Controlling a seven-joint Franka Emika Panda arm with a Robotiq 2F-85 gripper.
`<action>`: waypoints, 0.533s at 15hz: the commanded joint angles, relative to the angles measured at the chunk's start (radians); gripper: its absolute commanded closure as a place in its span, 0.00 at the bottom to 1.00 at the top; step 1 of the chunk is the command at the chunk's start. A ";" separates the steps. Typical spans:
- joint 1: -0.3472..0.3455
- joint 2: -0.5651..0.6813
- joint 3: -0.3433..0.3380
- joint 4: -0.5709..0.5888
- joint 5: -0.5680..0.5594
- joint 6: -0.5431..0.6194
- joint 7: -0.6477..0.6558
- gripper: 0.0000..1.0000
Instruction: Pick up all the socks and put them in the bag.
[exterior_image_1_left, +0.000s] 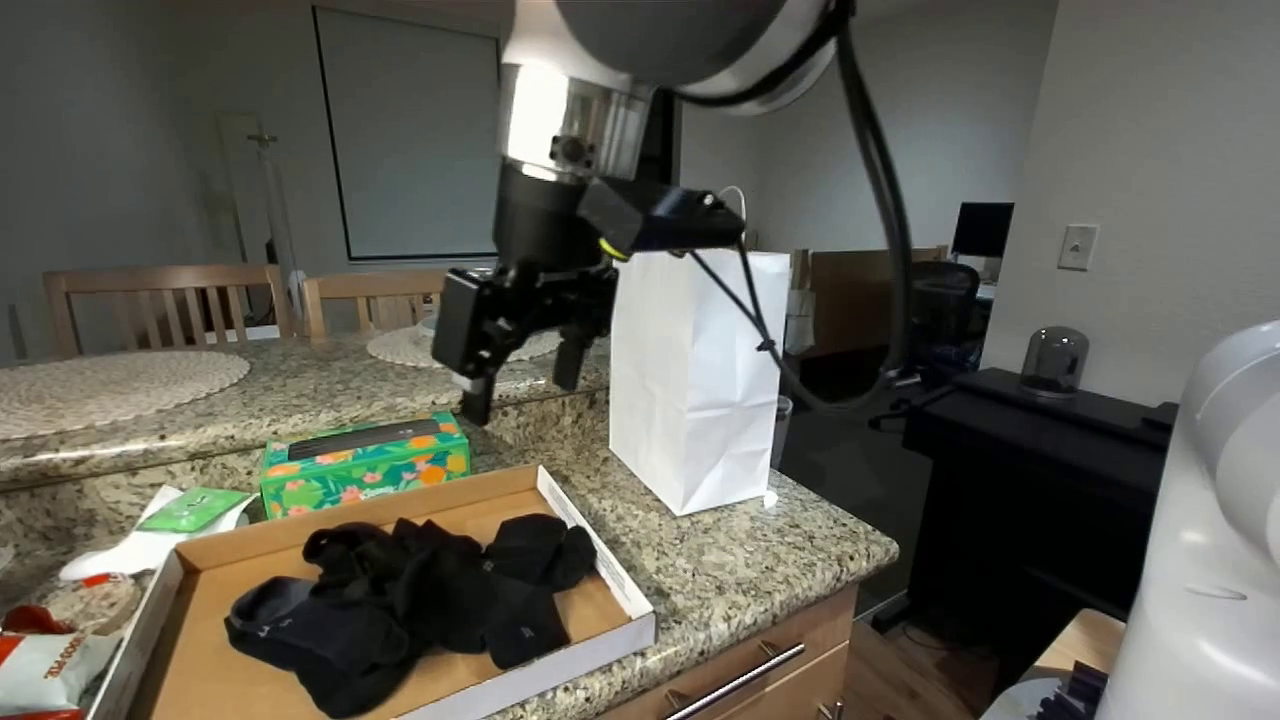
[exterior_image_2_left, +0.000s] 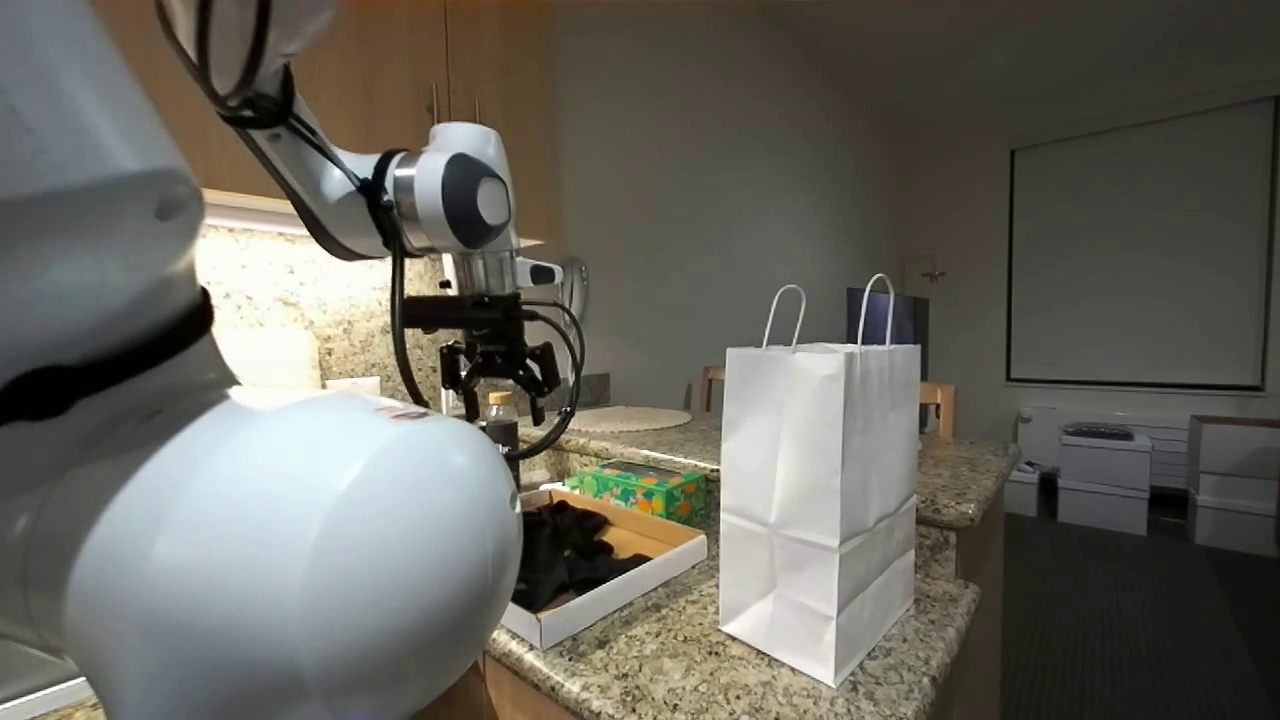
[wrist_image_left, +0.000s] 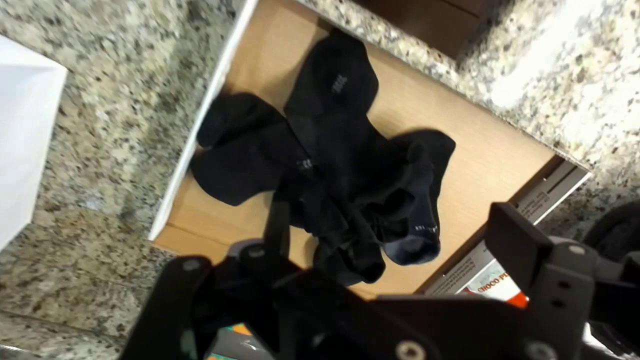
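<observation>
Several black socks lie heaped together in a shallow cardboard box; the heap shows in both exterior views (exterior_image_1_left: 430, 590) (exterior_image_2_left: 565, 560) and in the wrist view (wrist_image_left: 345, 150). The box's bare floor (exterior_image_1_left: 200, 625) shows around them, and its white wall (exterior_image_2_left: 620, 598) faces the counter edge. The white paper bag (exterior_image_1_left: 690, 380) stands upright beside the box, handles up (exterior_image_2_left: 795, 490); its inside is hidden. Part of it shows in the wrist view (wrist_image_left: 22, 140). My gripper (exterior_image_1_left: 524, 385) is open and empty, above the box, fingers pointing down (exterior_image_2_left: 505, 407). Its fingers are wide apart (wrist_image_left: 390, 220).
A green floral tissue box (exterior_image_1_left: 400, 475) stands behind the cardboard box, against the raised granite ledge (exterior_image_1_left: 330, 400). Snack packets (exterior_image_1_left: 55, 665) lie beside the box. A bottle (exterior_image_2_left: 502, 425) stands behind the gripper. The bag stands near the counter's end (exterior_image_1_left: 850, 545).
</observation>
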 joint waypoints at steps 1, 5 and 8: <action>-0.057 0.260 0.034 0.137 -0.017 0.133 -0.018 0.00; -0.071 0.528 0.005 0.245 -0.190 0.321 0.060 0.00; -0.023 0.699 -0.067 0.320 -0.404 0.420 0.110 0.00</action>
